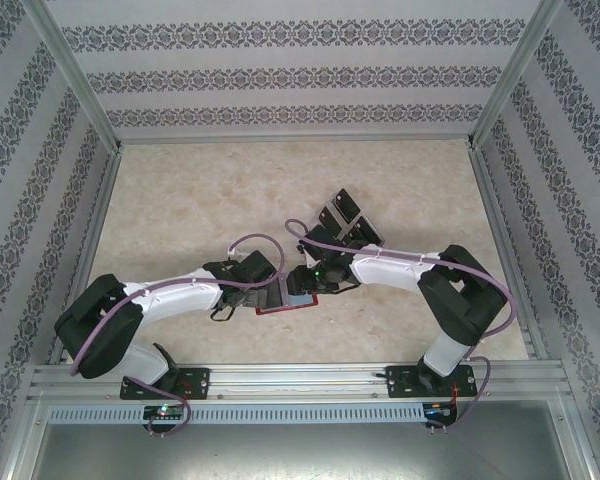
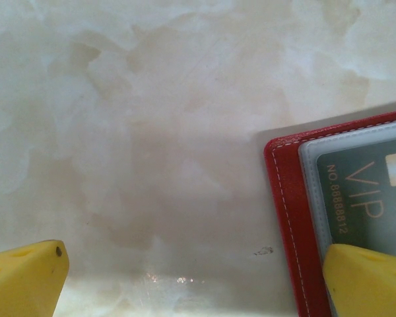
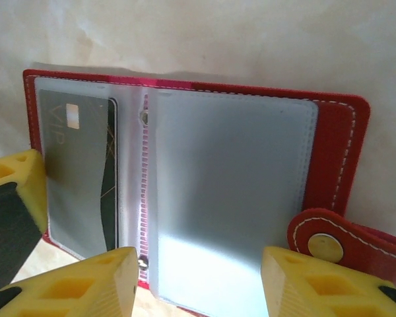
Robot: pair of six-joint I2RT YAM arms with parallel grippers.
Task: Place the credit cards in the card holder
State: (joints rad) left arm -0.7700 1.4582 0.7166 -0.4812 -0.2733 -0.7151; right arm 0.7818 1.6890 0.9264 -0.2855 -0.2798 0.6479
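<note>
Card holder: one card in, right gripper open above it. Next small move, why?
Probably lift the right gripper up from the card holder and swing toward the loose credit cards beyond it: its jaws stand open and empty, one card already sits in a sleeve, and the facing sleeve looks empty.

You're looking into a robotics lab test cell: an aluminium frame [image 1: 77, 80] and patterned wall panels [image 1: 280, 75] box in a marble-look desk [image 1: 180, 190], with left arm [image 1: 170, 295] and right arm [image 1: 400, 268] bolted to a slotted rail [image 1: 300, 380].
</note>
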